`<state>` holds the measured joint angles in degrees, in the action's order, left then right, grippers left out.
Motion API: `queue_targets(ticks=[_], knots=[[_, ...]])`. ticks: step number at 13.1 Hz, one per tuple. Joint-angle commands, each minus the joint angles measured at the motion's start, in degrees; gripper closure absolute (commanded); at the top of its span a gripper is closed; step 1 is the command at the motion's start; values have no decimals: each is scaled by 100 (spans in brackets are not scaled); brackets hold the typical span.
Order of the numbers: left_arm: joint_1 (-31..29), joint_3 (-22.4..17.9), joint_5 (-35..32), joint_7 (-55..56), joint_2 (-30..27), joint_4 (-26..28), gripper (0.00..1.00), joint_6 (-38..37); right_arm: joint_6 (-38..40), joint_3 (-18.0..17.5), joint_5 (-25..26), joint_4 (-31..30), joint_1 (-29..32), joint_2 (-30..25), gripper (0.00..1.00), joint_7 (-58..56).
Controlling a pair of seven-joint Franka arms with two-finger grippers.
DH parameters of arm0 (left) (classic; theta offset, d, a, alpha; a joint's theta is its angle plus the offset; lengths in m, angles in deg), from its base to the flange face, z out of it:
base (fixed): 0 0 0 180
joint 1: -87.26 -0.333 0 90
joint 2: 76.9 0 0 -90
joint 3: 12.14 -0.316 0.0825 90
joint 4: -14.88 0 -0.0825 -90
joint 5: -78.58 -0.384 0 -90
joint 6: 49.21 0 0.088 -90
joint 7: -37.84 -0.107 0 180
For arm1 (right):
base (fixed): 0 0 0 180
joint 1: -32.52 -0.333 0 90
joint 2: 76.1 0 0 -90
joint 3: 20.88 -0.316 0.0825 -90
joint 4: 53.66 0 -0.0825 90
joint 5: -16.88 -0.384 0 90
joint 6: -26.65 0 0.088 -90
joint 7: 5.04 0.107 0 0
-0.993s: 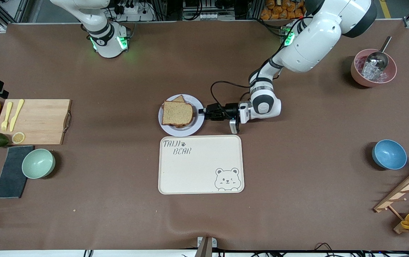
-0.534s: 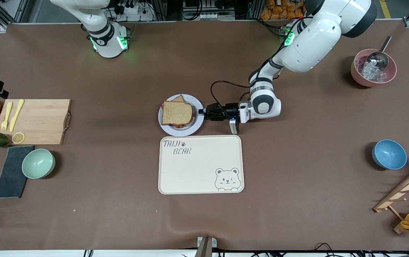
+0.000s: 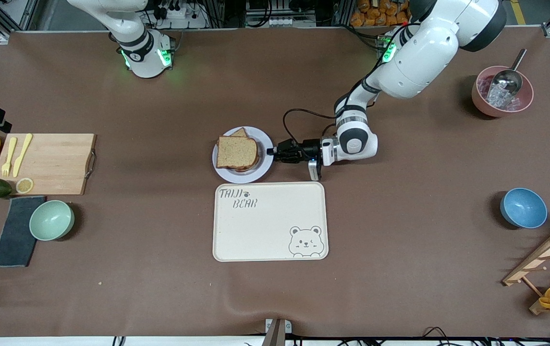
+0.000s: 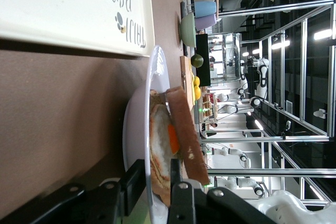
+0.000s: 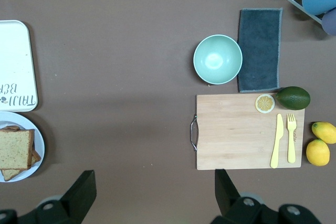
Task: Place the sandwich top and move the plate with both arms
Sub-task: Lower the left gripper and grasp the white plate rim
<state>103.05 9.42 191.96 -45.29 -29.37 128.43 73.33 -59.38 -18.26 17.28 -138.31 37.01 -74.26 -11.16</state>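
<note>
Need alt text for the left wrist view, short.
The left pincer has one black finger on each side of the rim of the small round pale plate, which carries a sandwich topped by a brown wholemeal bread slice. A cream rectangular tray lies beside the plate.

The only readable lettering is "TAIJI BEAR", printed in two lines in dark outline capitals on the cream tray (image 3: 270, 226), at about the 10 o'clock corner of the tray in the front view. The bear's face at its 4 o'clock corner carries no words.
</note>
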Motion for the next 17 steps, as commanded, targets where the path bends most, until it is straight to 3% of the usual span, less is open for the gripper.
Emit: queue_targets(ticks=[1,2,17], knots=[[188,-117,61,-608,810,-589,96,164,60,-78,39,115,61,89,0,6],[188,-118,61,-660,810,-589,100,164,51,-78,39,115,61,98,0,14],[100,-135,61,-293,714,-501,100,217,51,-78,39,124,78,106,0,-21]])
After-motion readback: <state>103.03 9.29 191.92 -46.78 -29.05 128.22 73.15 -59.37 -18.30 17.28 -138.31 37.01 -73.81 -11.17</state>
